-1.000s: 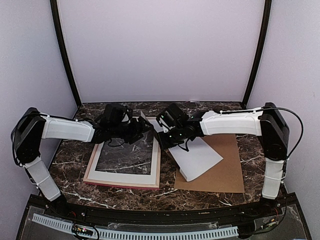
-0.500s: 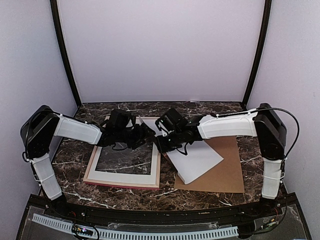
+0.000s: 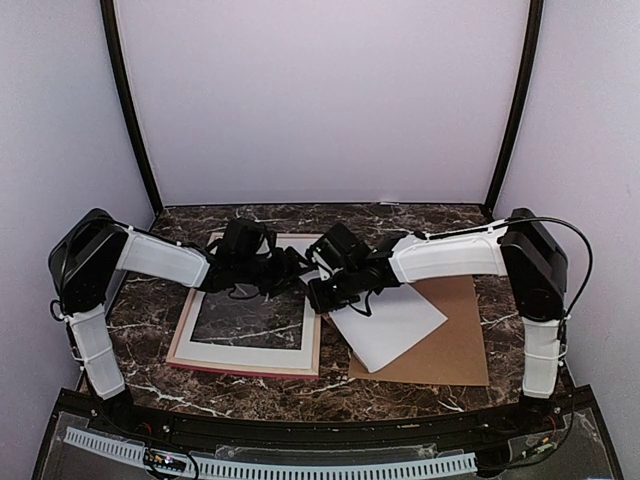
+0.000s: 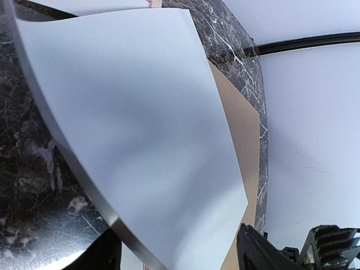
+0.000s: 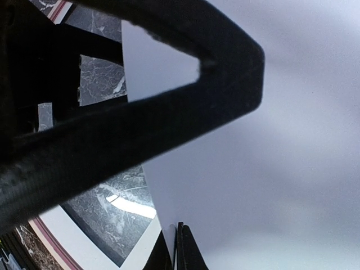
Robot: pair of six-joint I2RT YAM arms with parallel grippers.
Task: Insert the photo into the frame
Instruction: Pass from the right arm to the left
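While both arms meet over the middle of the marble table (image 3: 150, 300), my right gripper (image 3: 318, 292) is pinched tight on the left edge of the photo (image 3: 395, 325), lifting that edge so the sheet bows. Photo: white back up, the rest lying on the brown backing panel (image 3: 455, 350), just right of the frame (image 3: 245, 369). Frame lies flat, white mat (image 3: 250, 352) inside, marble showing through its window. My left gripper (image 3: 298, 263): jaws spread wide, one either side of the raised photo edge, gripping nothing
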